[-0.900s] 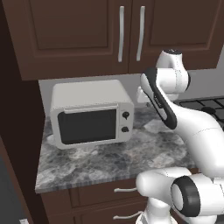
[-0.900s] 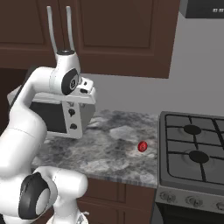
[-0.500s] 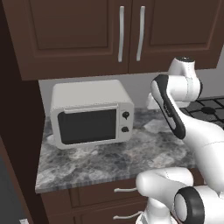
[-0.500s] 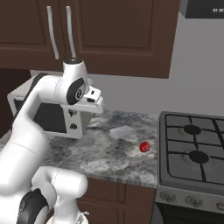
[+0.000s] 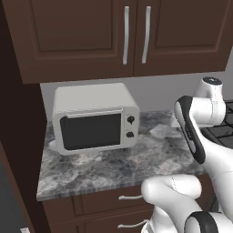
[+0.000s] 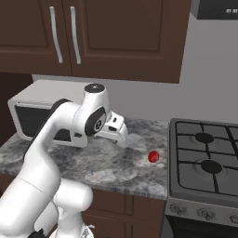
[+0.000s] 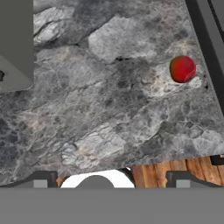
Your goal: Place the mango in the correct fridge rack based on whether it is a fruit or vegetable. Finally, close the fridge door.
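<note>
fingers: spread wide now, holding nothing; the two dark fingertips point(image 7: 40, 180) sit far apart at the bottom of the hand view
gripper: gripper point(image 6: 122, 135) hangs over the tabletop point(image 6: 107, 169), tilted down, off to the right of the microwave
arm change: since the earlier pictures the arm has swung down and toward the stove side; in the right base view the hand has dropped from about cabinet-handle height but is still well above the stone
mango: mango point(image 6: 154, 157) lies on the tabletop close to the stove's point(image 6: 204, 167) left edge, roughly 4 o'clock from the gripper in the right base view; untouched, same spot as before
mango, hand view: mango point(image 7: 182, 69) at about 2 o'clock from view centre, well apart from the fingertips, red with a green edge
microwave: microwave point(image 5: 94, 118) door shut, at 9 o'clock side of the tabletop
meaning: reads as the approach to the pick; fingers open, descent not; hand is not yet centred over the fruit
next need: shift toward the stove edge, then lower with the fruit between the fingers
risk: small round fruit could roll if nudged by one finger
left of task: grasp, carry to the fridge rack, shut the fridge door
</note>
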Controlling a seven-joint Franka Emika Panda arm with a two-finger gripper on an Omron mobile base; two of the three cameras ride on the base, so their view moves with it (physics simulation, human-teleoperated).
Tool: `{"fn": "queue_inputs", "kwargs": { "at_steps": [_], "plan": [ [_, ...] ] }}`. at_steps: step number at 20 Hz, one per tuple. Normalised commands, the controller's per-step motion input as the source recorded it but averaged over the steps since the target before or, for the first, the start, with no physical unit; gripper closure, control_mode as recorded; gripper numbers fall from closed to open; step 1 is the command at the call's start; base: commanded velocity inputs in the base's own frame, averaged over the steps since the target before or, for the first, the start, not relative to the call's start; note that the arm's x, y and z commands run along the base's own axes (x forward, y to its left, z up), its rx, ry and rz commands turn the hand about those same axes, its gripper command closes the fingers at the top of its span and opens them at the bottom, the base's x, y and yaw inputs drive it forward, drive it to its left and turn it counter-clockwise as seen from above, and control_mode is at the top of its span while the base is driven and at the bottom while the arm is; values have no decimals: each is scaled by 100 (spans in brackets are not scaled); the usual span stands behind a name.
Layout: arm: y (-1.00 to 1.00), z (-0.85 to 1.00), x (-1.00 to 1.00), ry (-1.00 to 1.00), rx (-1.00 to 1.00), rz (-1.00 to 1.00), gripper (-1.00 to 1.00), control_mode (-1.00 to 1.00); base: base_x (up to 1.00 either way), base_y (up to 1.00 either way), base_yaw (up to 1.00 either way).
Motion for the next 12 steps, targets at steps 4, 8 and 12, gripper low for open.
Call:
{"fn": "queue_inputs", "kwargs": {
  "at_steps": [4,8,12],
  "plan": [
    [-52,-38,0,2,-2,-4,-100,-100,0,0,0],
    [-49,-53,0,2,0,-5,-100,-100,0,0,0],
    [-41,-42,13,7,0,-1,-100,-100,0,0,0]
  ]
}}
